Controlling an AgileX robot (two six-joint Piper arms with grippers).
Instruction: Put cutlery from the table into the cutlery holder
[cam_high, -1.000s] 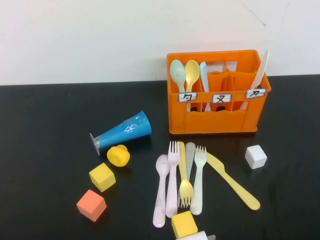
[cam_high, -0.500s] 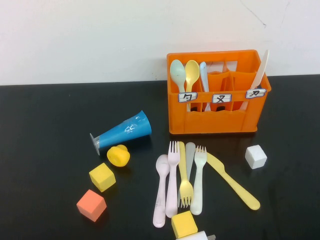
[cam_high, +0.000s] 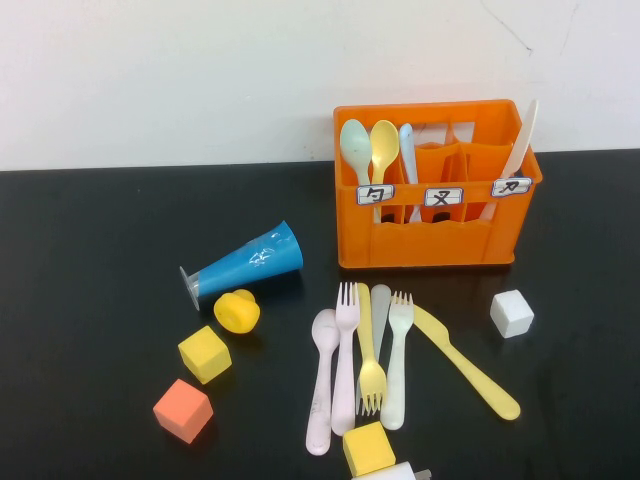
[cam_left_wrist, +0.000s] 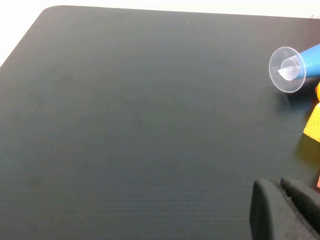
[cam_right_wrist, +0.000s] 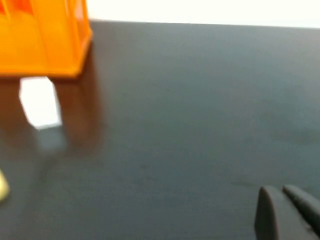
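The orange cutlery holder (cam_high: 430, 215) stands at the back right of the black table (cam_high: 90, 240). Its left compartment holds a pale green spoon (cam_high: 354, 145) and a yellow spoon (cam_high: 384, 145); its middle compartment holds a pale handle; its right compartment holds a white knife (cam_high: 520, 140). In front of it lie a pink spoon (cam_high: 322, 380), pink fork (cam_high: 345, 360), yellow fork (cam_high: 368, 350), white fork (cam_high: 397, 360) and yellow knife (cam_high: 465, 365). Neither gripper shows in the high view. My left gripper (cam_left_wrist: 272, 182) is shut and empty over bare table. My right gripper (cam_right_wrist: 274, 189) is shut and empty, to the side of the holder (cam_right_wrist: 45, 40).
A blue cone cup (cam_high: 245, 262) lies on its side at the left, with a yellow round piece (cam_high: 237, 311), a yellow cube (cam_high: 204, 353) and an orange cube (cam_high: 183, 410) near it. Another yellow cube (cam_high: 368, 447) sits below the cutlery. A white cube (cam_high: 511, 312) is at the right.
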